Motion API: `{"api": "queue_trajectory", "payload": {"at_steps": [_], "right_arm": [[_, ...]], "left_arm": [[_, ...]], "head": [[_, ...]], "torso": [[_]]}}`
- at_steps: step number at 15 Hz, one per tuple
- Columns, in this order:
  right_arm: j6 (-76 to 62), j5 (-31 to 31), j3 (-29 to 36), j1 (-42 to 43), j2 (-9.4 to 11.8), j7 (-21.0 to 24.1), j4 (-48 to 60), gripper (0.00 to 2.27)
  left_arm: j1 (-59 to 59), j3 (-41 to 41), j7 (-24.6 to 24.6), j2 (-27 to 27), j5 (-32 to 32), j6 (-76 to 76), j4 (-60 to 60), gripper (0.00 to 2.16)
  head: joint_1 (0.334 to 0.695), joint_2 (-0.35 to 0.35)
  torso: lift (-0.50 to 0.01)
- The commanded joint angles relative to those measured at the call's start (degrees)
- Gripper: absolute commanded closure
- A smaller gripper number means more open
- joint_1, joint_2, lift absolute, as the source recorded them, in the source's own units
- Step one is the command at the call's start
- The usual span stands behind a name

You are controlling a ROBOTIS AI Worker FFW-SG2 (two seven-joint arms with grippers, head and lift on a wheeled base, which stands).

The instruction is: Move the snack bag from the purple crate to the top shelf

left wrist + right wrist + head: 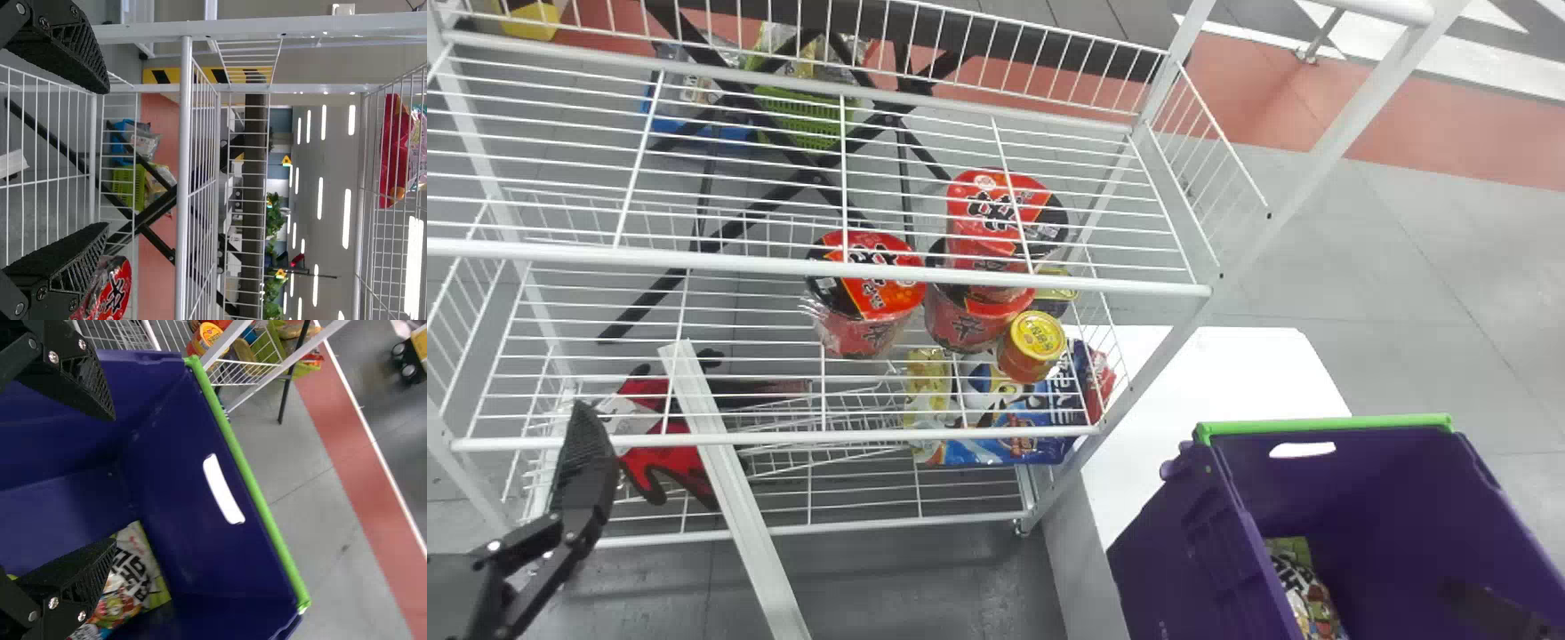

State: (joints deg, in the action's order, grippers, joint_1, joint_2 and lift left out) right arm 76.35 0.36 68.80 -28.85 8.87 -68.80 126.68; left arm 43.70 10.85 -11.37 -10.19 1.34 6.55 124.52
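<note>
a green, white and red printed snack bag (1303,582) is seen on the floor of a deep purple plastic crate (1178,551) with a bright green rim. above it, the right gripper (1489,609) is held with its two flat black fingers spread, nothing gripped between them. the left gripper (585,458) is positioned by the front of a white wire rack (694,260), its fingers likewise parted and empty. beside the crate, a smooth white tabletop (1209,382) is seen. within the rack, shiny red and black noodle cups (863,333) are shelved near an orange jar with a yellow lid (1037,336); a blue printed bag (1005,427) is kept lower down, and red and black gloves (640,467) are seen well to its left. beyond the rack, a green plastic basket (805,116) is glimpsed through the wires.
</note>
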Motion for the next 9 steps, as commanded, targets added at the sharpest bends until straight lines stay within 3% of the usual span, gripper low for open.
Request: {"api": "queue_trajectory", "payload": {"at_steps": [1,4,9], "right_arm": [[0.1,3.5,0.5,0.7,3.7,-2.6,-4.3,0.18],[-12.8,7.4,0.3,0.9,7.1,-9.5,-11.5,0.17],[-29.1,15.5,-4.7,-0.3,8.6,-9.5,-17.8,0.11]], "left_arm": [[-0.3,0.0,0.0,0.0,0.1,0.5,-0.8,0.10],[-0.6,0.0,0.1,0.0,0.4,0.7,-1.0,0.10],[-0.8,0.0,0.0,0.0,0.4,0.7,-1.2,0.10]], "head": [[0.695,-0.350],[0.695,-0.350],[0.695,-0.350]], "torso": [[-0.450],[-0.450],[-0.450]]}}
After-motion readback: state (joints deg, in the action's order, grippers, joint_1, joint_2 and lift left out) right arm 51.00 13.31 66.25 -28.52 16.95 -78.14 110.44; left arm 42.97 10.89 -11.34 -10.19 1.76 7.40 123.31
